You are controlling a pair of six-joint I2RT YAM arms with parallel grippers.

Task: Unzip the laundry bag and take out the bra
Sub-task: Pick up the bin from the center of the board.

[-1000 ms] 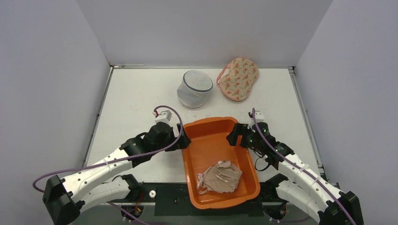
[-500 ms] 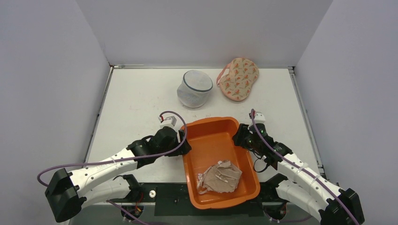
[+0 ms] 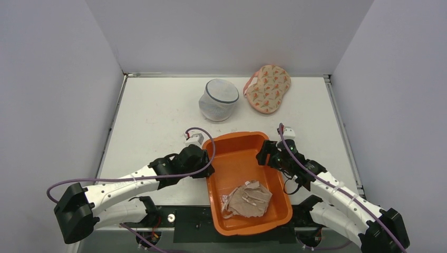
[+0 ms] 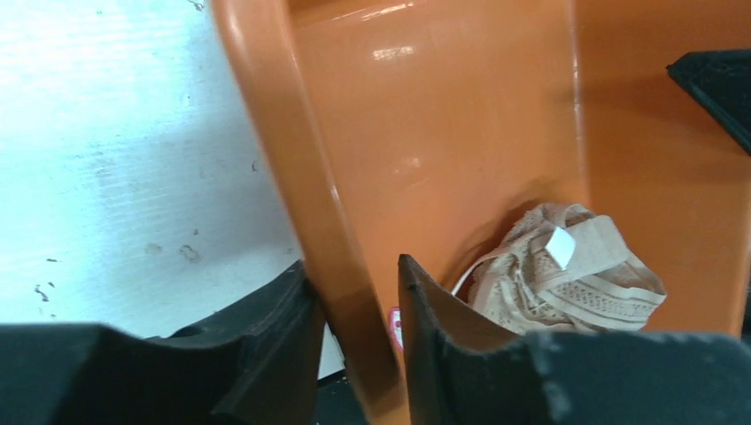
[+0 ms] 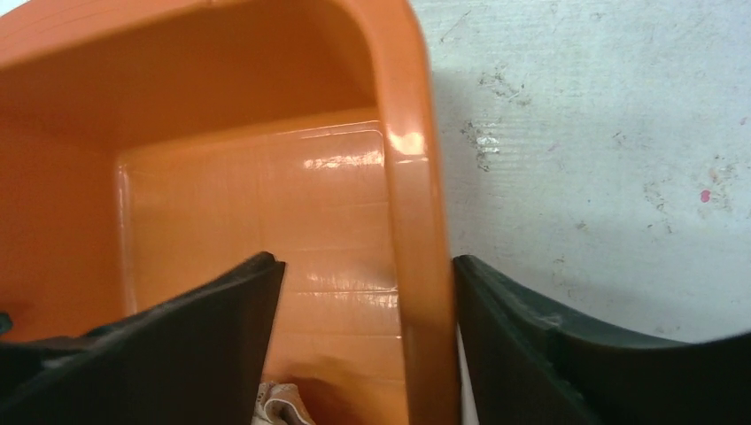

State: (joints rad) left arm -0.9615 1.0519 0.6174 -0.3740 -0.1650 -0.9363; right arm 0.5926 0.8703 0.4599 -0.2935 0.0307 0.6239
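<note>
Tabletop (image 3: pixel 153 105): left claw (image 4: pixel 352 266), right claw (image 5: pixel 365 261) astride tub (image 3: pixel 234 134)

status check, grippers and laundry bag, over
left gripper clamped on left wall of orange tub, right gripper open astride right wall. white mesh laundry bag upright far back, untouched. beige bra lies in tub. nothing blocking the bag.

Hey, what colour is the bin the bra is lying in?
The bin is plain orange, with no pattern. It shows best in the top external view.
</note>
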